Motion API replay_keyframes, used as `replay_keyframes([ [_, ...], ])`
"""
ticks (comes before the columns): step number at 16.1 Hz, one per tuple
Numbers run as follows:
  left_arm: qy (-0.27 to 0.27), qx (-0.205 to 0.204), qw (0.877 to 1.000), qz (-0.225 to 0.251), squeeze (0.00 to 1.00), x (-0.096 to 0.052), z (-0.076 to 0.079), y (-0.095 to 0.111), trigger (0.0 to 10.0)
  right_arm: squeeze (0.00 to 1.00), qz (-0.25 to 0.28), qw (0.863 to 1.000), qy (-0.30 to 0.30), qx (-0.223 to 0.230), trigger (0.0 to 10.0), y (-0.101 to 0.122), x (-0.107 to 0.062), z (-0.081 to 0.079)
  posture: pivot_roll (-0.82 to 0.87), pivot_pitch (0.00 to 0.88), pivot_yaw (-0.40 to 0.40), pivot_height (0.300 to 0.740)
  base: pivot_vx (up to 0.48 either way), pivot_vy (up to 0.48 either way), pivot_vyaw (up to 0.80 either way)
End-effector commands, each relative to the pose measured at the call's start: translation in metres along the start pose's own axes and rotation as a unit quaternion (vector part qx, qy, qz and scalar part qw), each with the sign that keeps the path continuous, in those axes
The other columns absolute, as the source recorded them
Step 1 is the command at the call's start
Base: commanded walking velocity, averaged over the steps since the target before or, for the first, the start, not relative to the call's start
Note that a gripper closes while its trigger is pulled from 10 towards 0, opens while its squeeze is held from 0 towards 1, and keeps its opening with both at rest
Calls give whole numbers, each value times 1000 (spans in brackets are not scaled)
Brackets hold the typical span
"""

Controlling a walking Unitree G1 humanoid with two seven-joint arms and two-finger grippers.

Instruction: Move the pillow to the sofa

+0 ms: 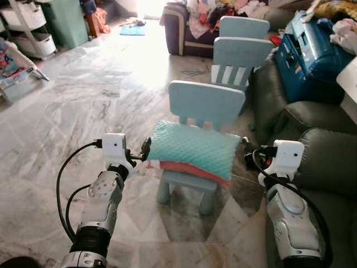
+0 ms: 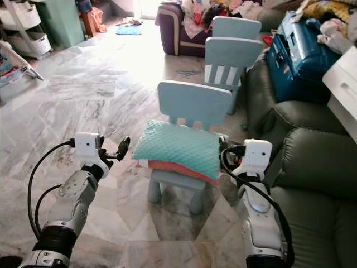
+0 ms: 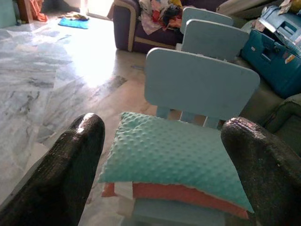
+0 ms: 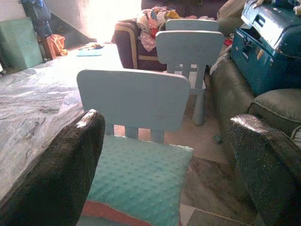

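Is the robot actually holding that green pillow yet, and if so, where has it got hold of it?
No, nothing is held. The pillow lies on the small blue chair. The left end effector and right end effector flank its ends, both open.

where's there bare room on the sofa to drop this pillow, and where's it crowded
The dark green sofa has bare cushion beside the right pincer, just right of the blue chair holding the teal pillow. Farther back it is crowded: a blue case and clothes sit on it. The marble floor left of the chair is open.
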State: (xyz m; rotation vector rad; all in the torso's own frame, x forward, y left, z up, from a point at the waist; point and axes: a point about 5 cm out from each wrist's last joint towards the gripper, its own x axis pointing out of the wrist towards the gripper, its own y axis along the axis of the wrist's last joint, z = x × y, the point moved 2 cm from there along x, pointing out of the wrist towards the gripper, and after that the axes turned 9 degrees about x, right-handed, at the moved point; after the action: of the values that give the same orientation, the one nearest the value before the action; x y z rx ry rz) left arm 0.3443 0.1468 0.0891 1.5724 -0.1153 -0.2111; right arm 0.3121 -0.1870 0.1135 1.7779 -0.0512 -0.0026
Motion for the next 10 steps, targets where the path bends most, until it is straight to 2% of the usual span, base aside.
replay_keyframes([
  [1,2,6,1000,-8,0,-1,-4,-2,10000,0,3,1000,-1,3,10000,1,-1,-2,-149,72,-3,740,0,480,0],
  [8,2,13,1000,-14,0,-1,-6,-2,10000,0,4,1000,-3,4,10000,0,0,-2,-146,70,1,740,0,480,0],
  [10,-3,18,1000,-9,0,-1,-5,0,10000,0,4,1000,-4,3,10000,0,0,-2,-145,70,2,740,0,131,0],
])
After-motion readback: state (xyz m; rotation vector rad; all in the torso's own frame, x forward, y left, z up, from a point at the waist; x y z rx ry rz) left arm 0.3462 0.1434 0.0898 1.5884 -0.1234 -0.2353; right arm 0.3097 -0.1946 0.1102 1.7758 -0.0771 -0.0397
